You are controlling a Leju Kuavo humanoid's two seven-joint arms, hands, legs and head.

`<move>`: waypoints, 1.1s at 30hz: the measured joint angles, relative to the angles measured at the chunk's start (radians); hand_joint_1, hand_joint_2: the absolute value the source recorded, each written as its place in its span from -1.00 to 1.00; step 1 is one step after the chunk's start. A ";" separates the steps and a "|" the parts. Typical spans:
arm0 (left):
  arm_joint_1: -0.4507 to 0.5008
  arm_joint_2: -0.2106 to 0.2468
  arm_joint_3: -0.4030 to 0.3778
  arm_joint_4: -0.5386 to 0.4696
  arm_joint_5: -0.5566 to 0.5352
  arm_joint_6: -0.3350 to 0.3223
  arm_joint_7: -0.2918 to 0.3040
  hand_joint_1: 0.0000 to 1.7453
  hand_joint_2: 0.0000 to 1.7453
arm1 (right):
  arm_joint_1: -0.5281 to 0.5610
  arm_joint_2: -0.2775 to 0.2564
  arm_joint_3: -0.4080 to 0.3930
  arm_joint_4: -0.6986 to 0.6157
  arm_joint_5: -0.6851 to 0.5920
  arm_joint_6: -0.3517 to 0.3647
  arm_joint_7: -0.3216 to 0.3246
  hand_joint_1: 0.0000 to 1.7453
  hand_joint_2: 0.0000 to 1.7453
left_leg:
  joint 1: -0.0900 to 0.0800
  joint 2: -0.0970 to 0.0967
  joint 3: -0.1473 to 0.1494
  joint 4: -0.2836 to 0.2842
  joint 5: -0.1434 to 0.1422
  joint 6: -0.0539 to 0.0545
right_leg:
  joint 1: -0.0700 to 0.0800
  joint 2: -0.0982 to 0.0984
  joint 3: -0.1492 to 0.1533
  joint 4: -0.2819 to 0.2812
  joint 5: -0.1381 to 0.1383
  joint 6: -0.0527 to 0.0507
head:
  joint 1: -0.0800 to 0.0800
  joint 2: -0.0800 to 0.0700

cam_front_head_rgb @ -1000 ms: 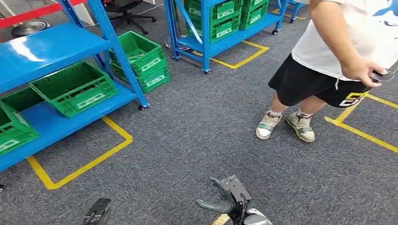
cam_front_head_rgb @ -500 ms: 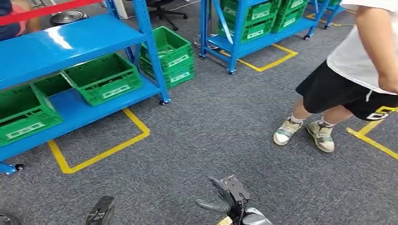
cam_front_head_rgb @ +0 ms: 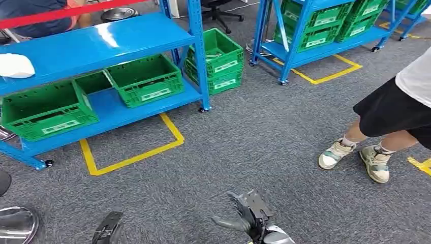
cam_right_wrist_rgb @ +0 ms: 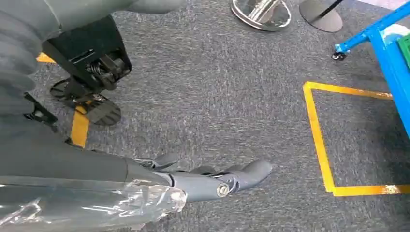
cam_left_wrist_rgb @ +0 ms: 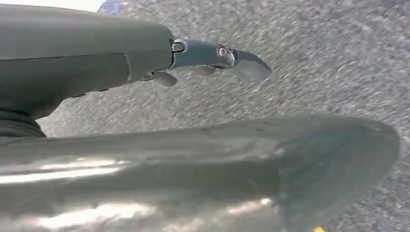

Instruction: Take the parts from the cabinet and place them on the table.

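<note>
Head view: the robot stands on grey carpet facing a blue shelving cabinet, both hands hanging low and holding nothing.

The right hand sits at the lower edge of the frame with its dark fingers loosely spread and its thumb jutting to the side; the right wrist view shows its fingers extended over the carpet, with clear plastic wrap just behind them. The left hand appears as a dark shape near the bottom edge, and the left wrist view shows a finger stretched out straight, apart from the thumb. Green crates sit on the cabinet's lower shelf; whether they hold parts cannot be told. Yellow floor tape marks a bay in front of the cabinet. A person in black shorts and sneakers stands to the right.
</note>
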 joint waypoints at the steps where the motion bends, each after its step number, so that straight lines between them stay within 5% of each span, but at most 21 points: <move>1: 0.000 0.003 0.000 0.000 0.000 0.000 0.000 -1.00 -1.00 | -0.001 0.002 0.000 0.000 0.000 0.000 0.000 -1.00 1.00 | 0.000 0.016 -0.003 0.005 -0.006 -0.003 | -0.006 -0.012 0.002 -0.007 0.005 -0.009 | 0.001 0.000; 2: -0.001 -0.001 0.000 0.000 0.000 0.000 0.000 -1.00 -1.00 | -0.002 0.002 0.000 0.000 0.000 0.000 -0.001 -1.00 1.00 | -0.005 0.057 -0.015 0.031 -0.029 -0.006 | -0.005 -0.019 0.002 -0.009 0.006 -0.016 | -0.009 0.000; 3: -0.004 -0.002 0.000 0.000 -0.001 0.000 0.000 -1.00 -1.00 | -0.002 0.002 0.000 0.000 -0.001 0.001 -0.001 -1.00 1.00 | -0.005 0.074 -0.045 0.095 -0.069 -0.009 | -0.003 -0.030 0.001 -0.009 0.006 -0.020 | -0.012 0.000; 5: -0.007 -0.002 0.000 0.000 -0.002 -0.001 0.000 -1.00 -1.00 | 0.002 0.002 0.000 0.000 -0.003 0.002 0.000 -1.00 1.00 | -0.005 0.083 -0.123 0.263 -0.144 -0.012 | 0.000 -0.055 -0.001 -0.009 0.004 -0.023 | -0.011 0.000; 6: -0.005 -0.002 0.000 0.000 -0.002 -0.003 0.000 -1.00 -1.00 | 0.003 0.002 0.000 0.000 -0.003 0.002 0.000 -1.00 1.00 | -0.005 0.084 -0.149 0.317 -0.157 -0.013 | 0.002 -0.065 -0.001 -0.009 0.003 -0.023 | -0.011 0.000; 7: -0.002 -0.002 0.000 0.000 -0.002 -0.003 0.000 -1.00 -1.00 | 0.003 0.002 0.000 0.000 -0.003 0.002 0.000 -1.00 1.00 | -0.005 0.084 -0.147 0.317 -0.142 -0.013 | 0.002 -0.076 -0.001 -0.009 0.003 -0.024 | -0.011 0.000; 9: -0.002 -0.001 0.000 0.000 -0.002 -0.003 0.000 -1.00 -1.00 | 0.001 0.002 0.000 0.000 -0.003 0.002 0.000 -1.00 1.00 | -0.005 0.090 -0.085 0.196 -0.068 -0.010 | 0.002 -0.094 0.001 -0.008 0.002 -0.023 | -0.011 0.000; 10: -0.003 0.000 0.000 0.000 -0.002 -0.003 0.000 -1.00 -1.00 | -0.001 0.002 0.000 0.000 -0.003 0.002 0.000 -1.00 1.00 | -0.005 0.107 -0.031 0.097 -0.024 -0.007 | 0.002 -0.103 0.004 -0.008 0.000 -0.020 | -0.011 0.000; 11: -0.004 0.000 0.000 0.000 -0.001 -0.003 0.000 -1.00 -1.00 | -0.002 0.003 0.000 0.000 -0.003 0.003 0.000 -1.00 1.00 | -0.008 0.151 0.007 0.030 -0.008 -0.004 | 0.006 -0.109 0.006 -0.008 -0.001 -0.017 | -0.011 0.000; 16: -0.002 0.000 0.000 0.000 0.001 -0.011 0.001 -1.00 -1.00 | -0.003 0.005 0.000 -0.001 -0.003 0.011 -0.002 -1.00 1.00 | -0.013 0.123 0.011 0.002 -0.012 0.025 | 0.013 -0.142 0.013 -0.010 -0.010 0.010 | -0.010 0.000; 18: -0.005 0.000 0.000 0.000 0.001 -0.013 0.002 -1.00 -1.00 | -0.006 0.005 0.000 -0.002 -0.003 0.013 -0.004 -1.00 1.00 | -0.007 0.108 0.012 0.001 -0.011 0.040 | 0.008 -0.079 -0.025 0.071 -0.063 0.022 | 0.000 0.000; 20: -0.007 0.000 0.000 0.000 0.001 -0.013 0.002 -1.00 -1.00 | -0.001 0.004 0.000 -0.002 -0.003 0.012 -0.004 -1.00 1.00 | -0.007 0.089 0.010 0.001 -0.010 0.043 | 0.005 -0.059 -0.108 0.249 -0.137 0.026 | 0.002 0.000; 22: -0.003 0.000 0.000 0.000 0.001 -0.014 0.002 -1.00 -1.00 | 0.002 0.004 0.000 -0.002 -0.003 0.012 -0.004 -1.00 1.00 | -0.007 0.070 0.011 0.002 -0.010 0.043 | 0.005 -0.057 -0.150 0.318 -0.144 0.028 | 0.001 0.000; 23: -0.003 0.000 0.000 0.000 0.001 -0.014 0.002 -1.00 -1.00 | 0.002 0.004 0.000 -0.002 -0.003 0.013 -0.004 -1.00 1.00 | -0.006 0.061 0.011 0.002 -0.010 0.043 | 0.004 -0.057 -0.138 0.286 -0.116 0.028 | 0.001 0.000; 25: -0.003 -0.001 0.000 0.000 0.001 -0.015 0.002 -1.00 -1.00 | -0.001 0.004 0.000 -0.002 -0.003 0.013 -0.004 -1.00 1.00 | -0.002 0.039 0.014 0.004 -0.010 0.037 | -0.001 -0.044 -0.059 0.115 -0.022 0.027 | 0.001 0.000; 26: -0.004 -0.001 0.000 0.000 0.001 -0.016 0.002 -1.00 -1.00 | -0.002 0.004 0.000 -0.002 -0.003 0.014 -0.005 -1.00 1.00 | -0.001 0.028 0.013 0.006 -0.012 0.030 | -0.010 -0.005 -0.012 0.020 0.008 0.030 | 0.002 0.000; 27: -0.007 0.000 0.000 0.000 0.001 -0.017 0.002 -1.00 -1.00 | -0.003 0.005 0.000 -0.002 -0.003 0.016 -0.005 -1.00 1.00 | -0.005 0.021 0.007 0.012 -0.014 0.021 | -0.012 0.019 -0.001 -0.001 -0.009 0.031 | 0.002 0.000; 31: -0.001 0.000 0.000 0.000 0.001 -0.023 0.002 -1.00 -1.00 | -0.004 0.006 0.000 -0.002 -0.003 0.019 0.000 -1.00 1.00 | 0.003 -0.003 0.000 -0.002 0.002 -0.004 | -0.006 -0.007 -0.002 0.000 0.004 0.001 | 0.000 0.000; 33: -0.004 -0.003 0.000 0.000 0.001 -0.029 0.001 -1.00 -1.00 | -0.007 0.008 0.000 -0.002 -0.003 0.021 0.001 -1.00 1.00 | -0.002 0.060 -0.023 0.046 -0.038 -0.011 | -0.008 -0.027 -0.001 -0.006 0.008 -0.015 | -0.010 0.000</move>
